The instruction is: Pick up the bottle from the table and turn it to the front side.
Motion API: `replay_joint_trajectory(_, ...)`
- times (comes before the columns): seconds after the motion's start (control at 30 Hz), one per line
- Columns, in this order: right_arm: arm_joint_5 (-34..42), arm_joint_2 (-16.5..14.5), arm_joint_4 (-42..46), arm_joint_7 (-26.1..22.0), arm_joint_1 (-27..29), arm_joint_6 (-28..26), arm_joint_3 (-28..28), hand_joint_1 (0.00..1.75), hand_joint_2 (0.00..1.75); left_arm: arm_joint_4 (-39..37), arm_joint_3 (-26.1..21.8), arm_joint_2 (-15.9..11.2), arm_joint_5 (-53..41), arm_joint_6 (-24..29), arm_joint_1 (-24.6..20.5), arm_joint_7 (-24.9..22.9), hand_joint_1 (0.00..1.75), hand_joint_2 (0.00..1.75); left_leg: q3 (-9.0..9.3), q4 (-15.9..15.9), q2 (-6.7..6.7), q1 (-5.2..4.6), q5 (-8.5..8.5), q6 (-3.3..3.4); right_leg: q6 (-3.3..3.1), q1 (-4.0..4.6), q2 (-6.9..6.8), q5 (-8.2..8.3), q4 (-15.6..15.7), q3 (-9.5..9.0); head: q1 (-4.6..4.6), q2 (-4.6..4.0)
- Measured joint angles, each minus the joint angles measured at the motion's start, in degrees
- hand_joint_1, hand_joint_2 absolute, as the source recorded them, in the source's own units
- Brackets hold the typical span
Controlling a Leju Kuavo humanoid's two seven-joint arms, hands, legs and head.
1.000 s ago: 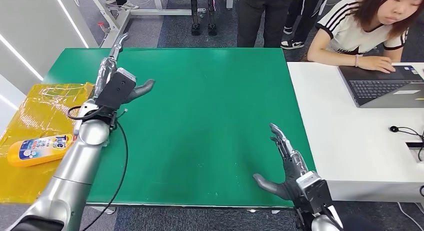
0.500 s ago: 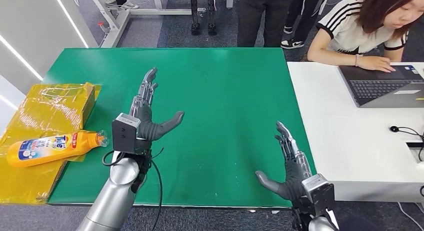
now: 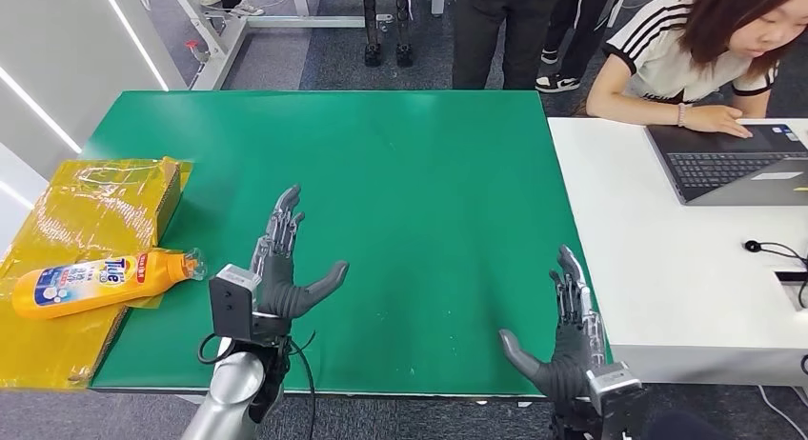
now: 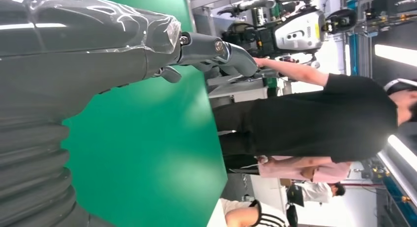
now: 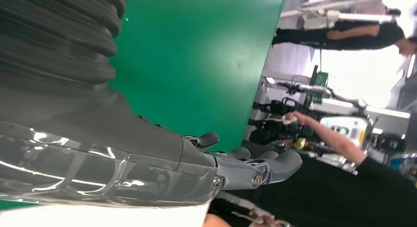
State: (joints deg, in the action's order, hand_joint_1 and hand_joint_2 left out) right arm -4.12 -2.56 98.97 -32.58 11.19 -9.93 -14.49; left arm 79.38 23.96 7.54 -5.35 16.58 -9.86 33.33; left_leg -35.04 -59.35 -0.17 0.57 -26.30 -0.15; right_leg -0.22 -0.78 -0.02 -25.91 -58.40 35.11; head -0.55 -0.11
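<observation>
Since the earlier frames, the left hand [image 3: 281,273] has drawn back from the far left of the green table [image 3: 410,173] toward its near edge, uncovering the bottle's neck; the right hand [image 3: 564,340] has slipped slightly nearer the table's near right corner. Both hands hover over the green table with fingers extended and spread, thumbs splayed inward, grasping nothing. In the left wrist view the left hand [image 4: 98,45] shows its thick thumb stretched out over the green surface; the right wrist view shows the right hand [image 5: 147,153] likewise released. The orange bottle [image 3: 100,280] lies on its side on a box at the green table's left end, on yellow plastic wrapping [image 3: 86,230], its cap pointing toward the table's middle and its blue-and-white label facing up. It lies near the left hand but apart from it. Beyond the green table's right edge stands a white desk [image 3: 667,269] bearing a laptop [image 3: 734,164], at which a person [image 3: 705,50] sits.
</observation>
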Motion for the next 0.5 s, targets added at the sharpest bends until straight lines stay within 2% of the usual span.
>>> replay_joint_trajectory(0.2, 0.51, 0.0, 0.9, 0.1, 1.46, -2.16, -2.81, 0.0, 1.75, 2.41, -0.01, -0.71, -0.08, -0.13, 4.09, 0.44, 0.0, 1.75, 0.01, 0.01, 0.0, 0.01, -0.04, -0.04, -0.01, 0.01, -0.02, -0.03, 0.0, 0.0, 0.0, 0.0)
replay_joint_trajectory(0.5, 0.47, 0.0, 1.12, 0.3, 1.57, -2.4, -3.71, 0.0, 1.75, 3.33, -0.01, -1.18, -0.22, -0.16, 4.78, 0.44, 0.0, 1.75, 0.03, 0.0, -0.01, 0.01, -0.03, -0.04, -0.01, 0.0, -0.03, -0.01, -0.01, -0.04, 0.0, 0.0)
